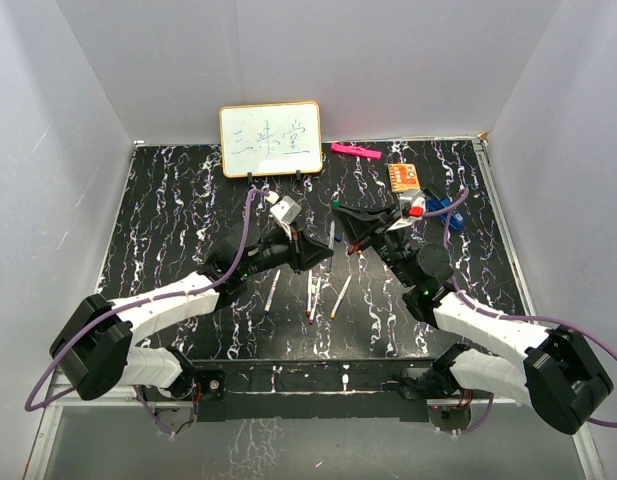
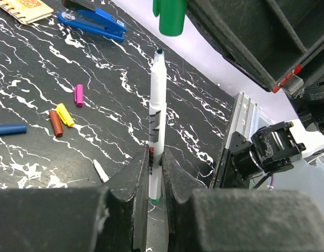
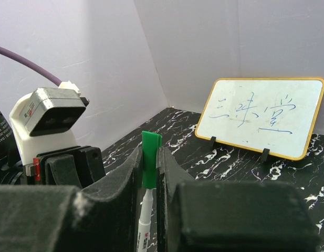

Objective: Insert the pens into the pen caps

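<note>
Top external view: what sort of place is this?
Probably a robot test booth: black marbled tabletop boxed in by plain white panels, two arms bolted at its near edge, small whiteboard at the back.

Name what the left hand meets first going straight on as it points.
Likely the green cap in the right hand; the pen in the left hand points at it, though depth is unclear.

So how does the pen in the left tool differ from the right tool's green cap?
The pen is long, thin and white; the green cap is short and all green. The pen juts far past the left tool; the cap barely clears the right tool. Both are gripped, not joined.
</note>
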Robot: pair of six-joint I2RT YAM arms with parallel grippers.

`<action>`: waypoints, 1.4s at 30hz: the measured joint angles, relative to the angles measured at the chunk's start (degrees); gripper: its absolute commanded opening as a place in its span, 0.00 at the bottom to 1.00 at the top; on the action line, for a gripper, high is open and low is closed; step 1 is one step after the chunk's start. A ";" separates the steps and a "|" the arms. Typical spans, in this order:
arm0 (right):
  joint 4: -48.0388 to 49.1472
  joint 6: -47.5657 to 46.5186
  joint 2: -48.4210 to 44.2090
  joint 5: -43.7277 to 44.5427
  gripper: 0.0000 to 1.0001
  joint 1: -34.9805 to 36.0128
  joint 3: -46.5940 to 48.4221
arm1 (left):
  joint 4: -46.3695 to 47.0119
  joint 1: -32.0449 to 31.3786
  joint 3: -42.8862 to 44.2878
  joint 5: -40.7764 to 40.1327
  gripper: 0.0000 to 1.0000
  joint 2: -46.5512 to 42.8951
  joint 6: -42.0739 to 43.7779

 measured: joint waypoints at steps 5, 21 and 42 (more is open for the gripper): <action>1.25 -0.02 -0.02 0.00 0.00 0.00 0.00 | -0.02 -0.79 0.00 0.35 0.00 0.00 -0.63; 2.38 0.02 -0.24 -0.02 0.00 0.00 -1.27 | 1.27 -1.31 0.00 -0.52 0.00 0.00 -1.42; 2.91 1.14 -0.24 -0.76 0.00 0.00 -1.86 | 2.08 -1.57 0.00 -1.03 0.00 0.24 -2.12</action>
